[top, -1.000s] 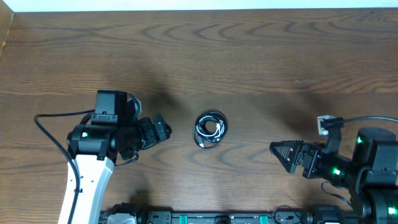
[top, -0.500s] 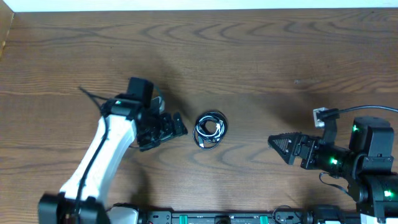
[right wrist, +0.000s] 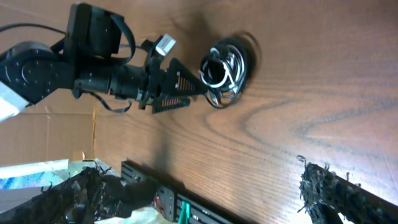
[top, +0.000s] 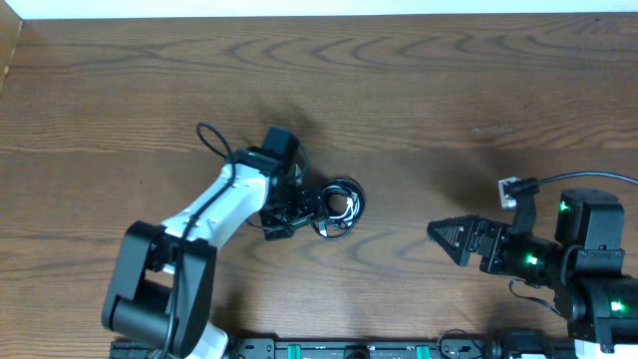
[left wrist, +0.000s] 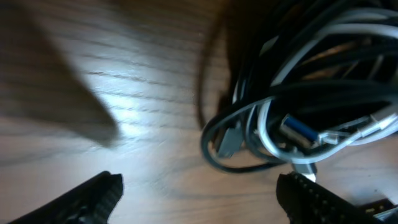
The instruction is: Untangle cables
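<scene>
The cables [top: 340,205] lie as one small coiled bundle of black and white cords at the table's middle. In the left wrist view the cables [left wrist: 298,93] fill the upper right, with a metal plug showing among the loops. My left gripper [top: 320,209] is open at the bundle's left edge. Its fingertips [left wrist: 93,198] straddle bare wood, and the right one sits just under the plug; the left gripper [left wrist: 202,200] holds nothing. My right gripper [top: 449,239] stands open, well to the right of the bundle. From the right wrist the cables [right wrist: 227,62] appear far off, and the right gripper [right wrist: 202,183] is empty.
A small silver camera [top: 513,187] sticks up from the right arm. A black equipment rail [top: 329,349] runs along the table's front edge. The left arm's thick black cord [top: 211,140] loops behind it. Cardboard [right wrist: 50,137] lies beyond the table's edge.
My left arm has swung right across the table until its jaws reach the bundle, and they have narrowed a little. The right arm has barely shifted.
</scene>
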{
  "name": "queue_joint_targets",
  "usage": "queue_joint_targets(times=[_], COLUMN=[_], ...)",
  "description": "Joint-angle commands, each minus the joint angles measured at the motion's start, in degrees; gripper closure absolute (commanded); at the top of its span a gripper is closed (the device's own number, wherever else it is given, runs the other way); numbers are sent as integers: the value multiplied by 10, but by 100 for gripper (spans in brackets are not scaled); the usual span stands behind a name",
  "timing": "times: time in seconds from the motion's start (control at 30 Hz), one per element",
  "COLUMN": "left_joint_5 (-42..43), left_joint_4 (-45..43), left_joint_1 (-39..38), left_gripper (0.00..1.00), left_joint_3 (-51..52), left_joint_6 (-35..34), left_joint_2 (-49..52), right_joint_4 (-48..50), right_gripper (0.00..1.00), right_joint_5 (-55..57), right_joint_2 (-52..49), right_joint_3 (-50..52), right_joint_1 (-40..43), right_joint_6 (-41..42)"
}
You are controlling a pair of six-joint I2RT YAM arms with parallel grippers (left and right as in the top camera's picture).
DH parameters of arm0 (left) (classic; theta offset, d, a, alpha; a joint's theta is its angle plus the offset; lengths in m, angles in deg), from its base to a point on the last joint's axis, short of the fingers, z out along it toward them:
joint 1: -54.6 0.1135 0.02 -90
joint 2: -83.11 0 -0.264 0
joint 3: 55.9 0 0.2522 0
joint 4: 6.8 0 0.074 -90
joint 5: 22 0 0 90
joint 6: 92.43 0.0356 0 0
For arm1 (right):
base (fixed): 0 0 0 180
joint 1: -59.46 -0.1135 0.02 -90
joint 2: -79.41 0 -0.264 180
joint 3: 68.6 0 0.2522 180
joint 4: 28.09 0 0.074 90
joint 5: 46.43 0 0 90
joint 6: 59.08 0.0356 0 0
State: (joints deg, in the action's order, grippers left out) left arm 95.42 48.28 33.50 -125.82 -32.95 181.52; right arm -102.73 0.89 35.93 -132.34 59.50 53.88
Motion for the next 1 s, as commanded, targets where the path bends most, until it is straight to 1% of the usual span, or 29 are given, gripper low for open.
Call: queue_joint_targets(times=[0.0, 0.13, 0.33, 0.4, 0.47, 0.5, 0.6, 0.8, 0.9, 0.97], left_joint_5=[20, 19, 15, 9, -17, -32, -64, -65, -68, -68], left_joint_4=[-8, -23, -82, -98, -101, -99, -94, -103, -104, -104], left_joint_1=[-16, -33, -40, -40, -40, -40, -40, -40, -40, -40], left_gripper=[19, 19, 20, 26, 41, 43, 44, 44, 61, 74], left_joint_3=[7, 7, 7, 7, 7, 7, 7, 7, 7, 7], left_joint_6=[-25, -28, -30, -31, -42, -46, -59, -60, -60, -60], left_joint_2=[11, 11, 12, 12, 12, 12, 12, 12, 12, 12], right_joint_4=[-2, 0, -5, -10, -16, -16, -13, 0, 0, -1], right_gripper=[1, 1, 1, 1, 1, 1, 1, 1, 1, 1], right_joint_5=[-8, -8, -8, -8, -8, -8, -8, -8, -8, -8], right_joint_2=[1, 1, 1, 1, 1, 1, 1, 1, 1, 1], right_joint_3=[4, 4, 4, 4, 4, 4, 4, 4, 4, 4], right_joint_1=[-9, -9, -9, -9, -9, -9, -9, -9, -9, -9], right_joint_6=[-3, -3, -3, -3, -4, -8, -10, -9, -10, -10])
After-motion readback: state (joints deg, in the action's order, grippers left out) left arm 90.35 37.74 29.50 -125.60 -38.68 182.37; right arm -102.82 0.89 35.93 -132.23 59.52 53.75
